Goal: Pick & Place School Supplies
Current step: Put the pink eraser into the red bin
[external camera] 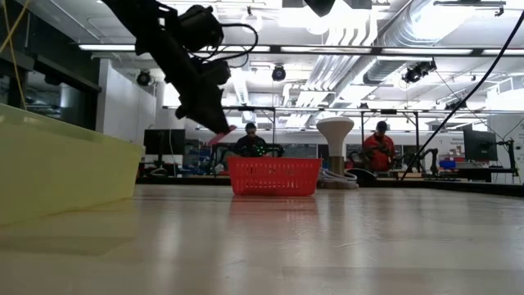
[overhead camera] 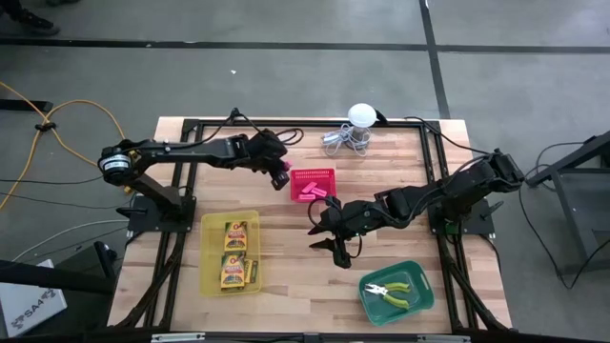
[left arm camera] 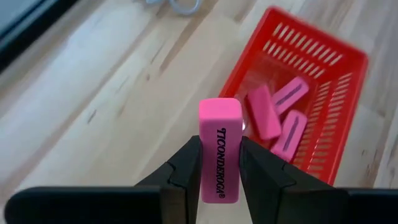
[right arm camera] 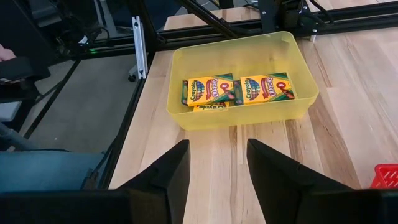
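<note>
Fingers of the left gripper pinch a pink eraser upright, just short of the red basket holding three more erasers. Carry it over the rim before letting go. Farther off, the right gripper hovers partly open, empty.

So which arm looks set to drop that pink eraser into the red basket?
The left. Its gripper already clamps the pink eraser just beside the red basket, where three erasers lie. The right gripper is open and empty over bare table, facing the yellow tray.
</note>
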`<action>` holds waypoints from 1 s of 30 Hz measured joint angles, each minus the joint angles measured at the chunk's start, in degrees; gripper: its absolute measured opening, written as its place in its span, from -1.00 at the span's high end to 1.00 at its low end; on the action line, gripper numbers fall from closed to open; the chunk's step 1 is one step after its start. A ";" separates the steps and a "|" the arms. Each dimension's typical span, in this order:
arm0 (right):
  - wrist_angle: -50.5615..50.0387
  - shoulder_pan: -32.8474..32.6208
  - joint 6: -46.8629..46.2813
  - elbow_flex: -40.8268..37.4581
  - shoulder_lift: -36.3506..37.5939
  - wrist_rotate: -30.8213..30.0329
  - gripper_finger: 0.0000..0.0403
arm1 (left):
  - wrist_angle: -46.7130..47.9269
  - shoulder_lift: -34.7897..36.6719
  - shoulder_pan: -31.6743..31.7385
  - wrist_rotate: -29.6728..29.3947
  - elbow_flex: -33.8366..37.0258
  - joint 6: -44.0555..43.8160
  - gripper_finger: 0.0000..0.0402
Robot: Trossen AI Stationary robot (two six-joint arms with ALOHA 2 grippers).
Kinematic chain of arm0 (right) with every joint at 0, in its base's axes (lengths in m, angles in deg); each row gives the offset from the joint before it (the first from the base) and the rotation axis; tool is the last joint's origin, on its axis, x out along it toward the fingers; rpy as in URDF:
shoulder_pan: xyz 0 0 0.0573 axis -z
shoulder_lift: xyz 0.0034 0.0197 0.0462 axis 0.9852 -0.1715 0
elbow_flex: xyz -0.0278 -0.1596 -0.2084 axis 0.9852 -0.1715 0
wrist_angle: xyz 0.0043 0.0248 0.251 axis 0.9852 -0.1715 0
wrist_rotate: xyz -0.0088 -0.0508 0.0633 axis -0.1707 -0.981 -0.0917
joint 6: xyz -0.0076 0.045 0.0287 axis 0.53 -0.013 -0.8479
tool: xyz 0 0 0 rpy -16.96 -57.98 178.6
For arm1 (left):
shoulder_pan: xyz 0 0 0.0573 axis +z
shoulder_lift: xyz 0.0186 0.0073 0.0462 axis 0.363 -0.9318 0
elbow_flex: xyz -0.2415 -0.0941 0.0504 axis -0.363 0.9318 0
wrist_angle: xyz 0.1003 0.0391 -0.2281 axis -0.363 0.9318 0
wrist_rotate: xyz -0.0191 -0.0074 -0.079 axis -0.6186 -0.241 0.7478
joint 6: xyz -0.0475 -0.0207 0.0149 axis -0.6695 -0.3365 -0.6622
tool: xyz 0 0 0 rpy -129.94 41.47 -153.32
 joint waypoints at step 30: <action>0.02 -0.01 0.00 0.00 0.00 0.00 0.26 | -0.31 -0.46 -3.67 -2.70 -3.40 12.06 0.55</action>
